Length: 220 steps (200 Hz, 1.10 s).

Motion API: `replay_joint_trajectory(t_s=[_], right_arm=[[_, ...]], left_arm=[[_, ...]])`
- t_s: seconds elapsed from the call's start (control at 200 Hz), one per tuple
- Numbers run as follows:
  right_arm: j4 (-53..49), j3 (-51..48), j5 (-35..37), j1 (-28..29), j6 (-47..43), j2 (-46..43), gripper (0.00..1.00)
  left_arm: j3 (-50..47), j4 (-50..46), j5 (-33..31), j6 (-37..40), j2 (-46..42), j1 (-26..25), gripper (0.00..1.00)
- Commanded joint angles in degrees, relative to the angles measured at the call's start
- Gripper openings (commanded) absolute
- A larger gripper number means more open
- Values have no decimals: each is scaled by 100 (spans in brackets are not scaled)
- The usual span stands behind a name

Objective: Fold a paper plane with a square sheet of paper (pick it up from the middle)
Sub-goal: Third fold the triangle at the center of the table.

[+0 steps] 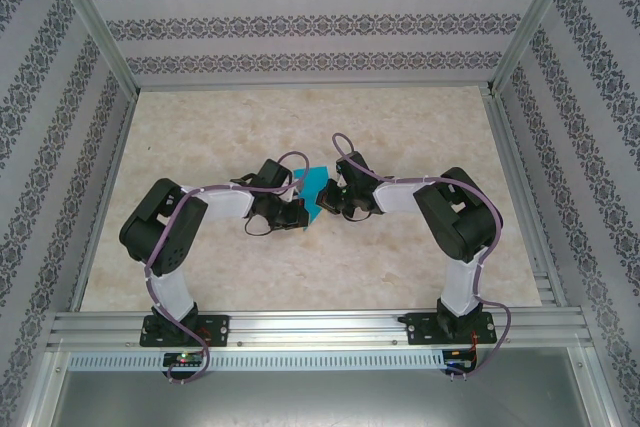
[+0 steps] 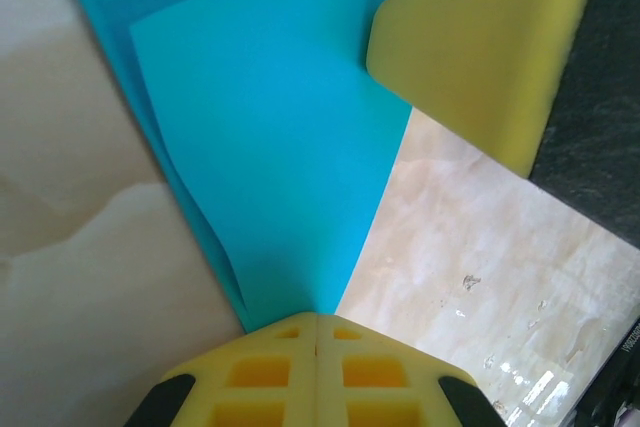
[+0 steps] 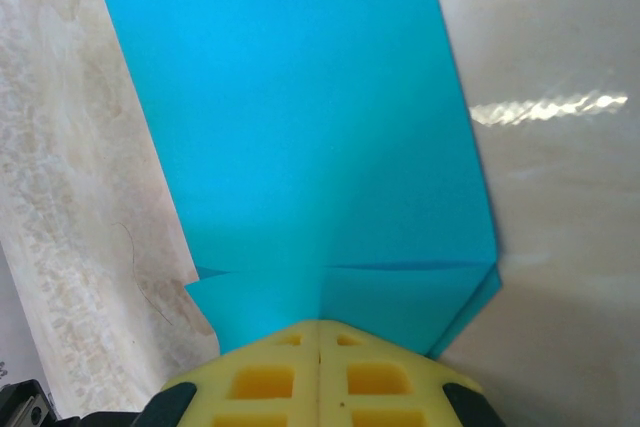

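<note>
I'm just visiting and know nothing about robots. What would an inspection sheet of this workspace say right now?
Surface: table, pale marbled top, glossy.
Job's things: blue paper, folded in layers with creases, mid-table.
Clutter: nothing seen.
Grippers: left gripper shut on one end of the paper; right gripper shut on another part of it.
Cables: purple cables run along the left arm and right arm.
Surroundings: patterned walls on three sides; metal frame at the near edge.
</note>
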Motion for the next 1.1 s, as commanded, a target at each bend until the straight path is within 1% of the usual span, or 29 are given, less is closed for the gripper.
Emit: replay_joint_trajectory(t_s=[0.0,0.195,0.43,0.694,0.854,0.994,1.094], right_arm=[[-682,-147,341,-5,-96,413,0],[-723,-188,397,-60,-116,401,0],[-742,-130,477,-148,-175,312,0],[-793,-76,494,-131,-153,360,0],[-789,-58,477,-99,-136,360,0],[-761,-58,465,-69,-111,373,0],[-742,-51,434,-56,-105,395,0]], left_arm=[[-311,-258,-386,205,59,118,2],[-582,-249,-320,296,-1,134,1],[-796,-272,-41,452,-273,138,1],[-787,-316,261,517,-577,136,0],[-634,440,575,80,-828,132,0],[-559,841,401,-135,-893,131,1],[-490,923,316,-221,-670,137,1]])
